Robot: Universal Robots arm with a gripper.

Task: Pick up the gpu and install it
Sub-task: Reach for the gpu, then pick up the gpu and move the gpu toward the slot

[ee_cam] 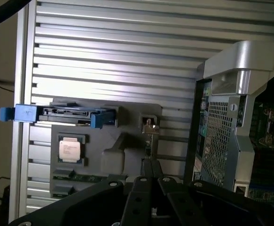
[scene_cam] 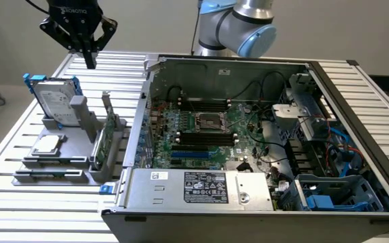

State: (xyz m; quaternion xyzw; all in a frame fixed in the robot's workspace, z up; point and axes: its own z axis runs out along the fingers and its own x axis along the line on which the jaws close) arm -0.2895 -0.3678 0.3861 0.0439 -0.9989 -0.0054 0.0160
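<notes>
The gpu (scene_cam: 106, 135) stands on edge in a slot of the grey holder (scene_cam: 59, 164), green board showing and its silver bracket pointing up. In the wrist view the gpu (ee_cam: 148, 128) appears edge-on as a thin strip with a silver bracket end. My gripper (scene_cam: 89, 59) hangs high above the holder at the exterior view's left. Its black fingers are shut together with nothing between them. In the wrist view my gripper (ee_cam: 149, 165) has its tips lined up just short of the card's edge.
A silver hard drive (scene_cam: 54, 100) with a blue frame stands in the same holder, and a square processor chip (scene_cam: 48, 146) lies flat beside it. The open computer case (scene_cam: 201, 189), its motherboard (scene_cam: 208, 132) exposed, fills the slatted table's middle and exterior view's right.
</notes>
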